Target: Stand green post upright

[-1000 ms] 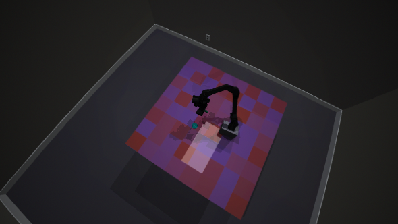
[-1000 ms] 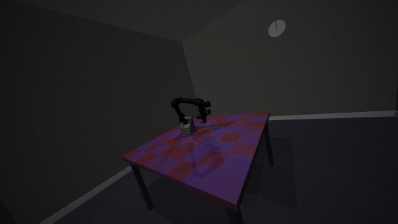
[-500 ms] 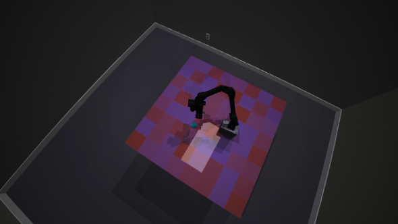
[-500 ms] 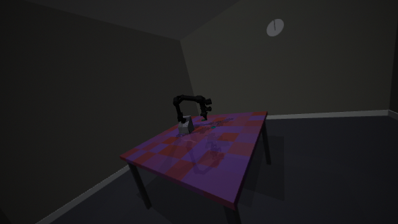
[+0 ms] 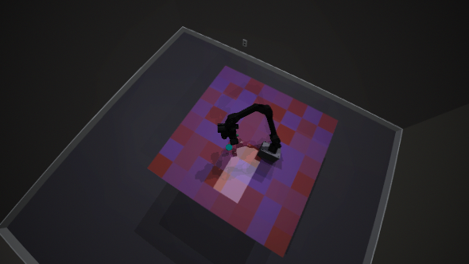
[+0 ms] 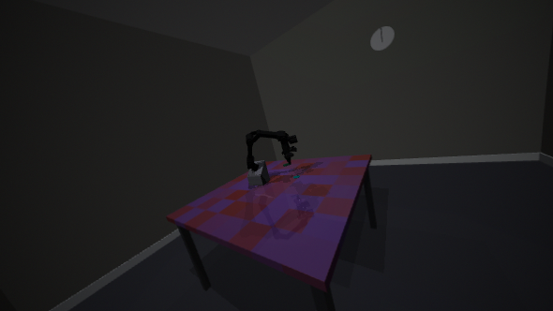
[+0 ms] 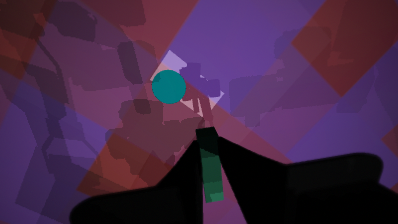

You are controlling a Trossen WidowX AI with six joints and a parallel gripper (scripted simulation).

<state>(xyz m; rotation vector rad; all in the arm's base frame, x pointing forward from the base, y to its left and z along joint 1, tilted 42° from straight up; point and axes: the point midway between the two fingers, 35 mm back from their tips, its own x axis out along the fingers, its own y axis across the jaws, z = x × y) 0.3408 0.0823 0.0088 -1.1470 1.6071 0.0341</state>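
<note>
Hand (image 5: 234,141) (image 6: 289,161) (image 7: 207,143) nearly closed, gripping green post (image 6: 286,165) (image 7: 212,175) between its fingers, above the bench (image 5: 187,159) (image 6: 262,229) (image 7: 225,40). Cyan circle (image 5: 229,147) (image 6: 296,177) (image 7: 168,87) lies on the bench, apart from the post. Exterior view: arm base (image 6: 257,180) left of circle. Wall clock (image 6: 382,38) far right.
</note>
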